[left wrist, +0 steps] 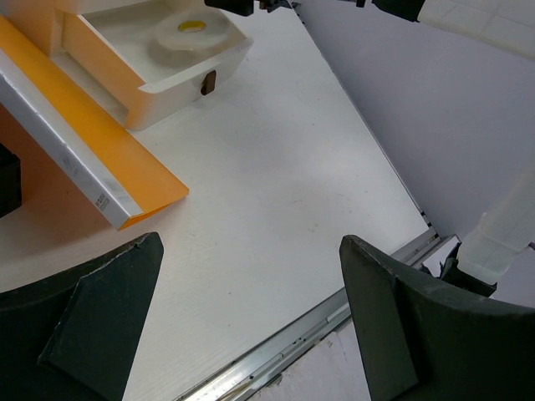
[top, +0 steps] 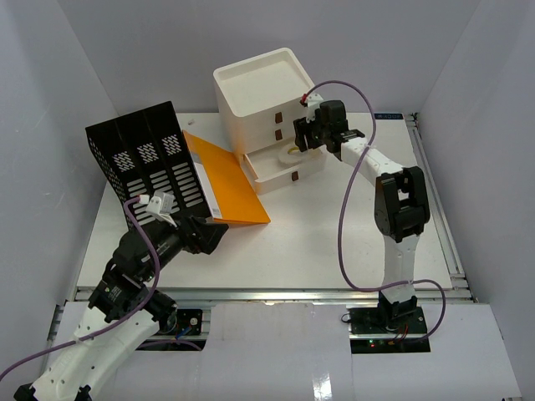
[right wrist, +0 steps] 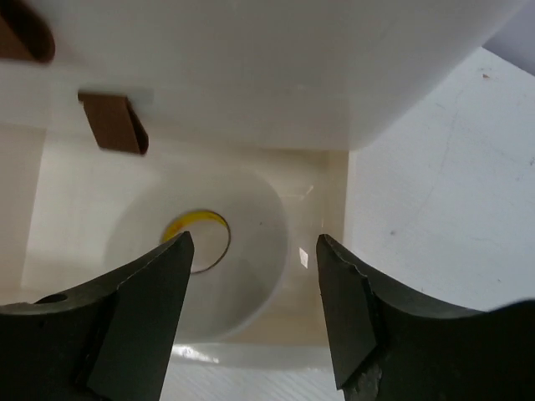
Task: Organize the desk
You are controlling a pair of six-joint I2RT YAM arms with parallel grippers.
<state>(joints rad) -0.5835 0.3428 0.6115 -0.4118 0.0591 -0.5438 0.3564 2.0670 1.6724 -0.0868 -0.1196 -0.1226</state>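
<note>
The tape roll (right wrist: 251, 234) lies in our open drawer (top: 272, 174). The left jaws and right jaws are spread, holding nothing. We think the tape roll comes next.

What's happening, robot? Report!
Left gripper open, over desk. Right gripper open, above tape roll in open drawer. Orange folder out beside black rack.

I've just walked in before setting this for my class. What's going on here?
Two robot arms are tidying a desk. The right gripper hovers, fingers open, over a roll of tape lying in the pulled-out bottom drawer of the cream drawer box. The left gripper, also open and empty, hangs above the desk near an orange folder beside the black file rack.
</note>
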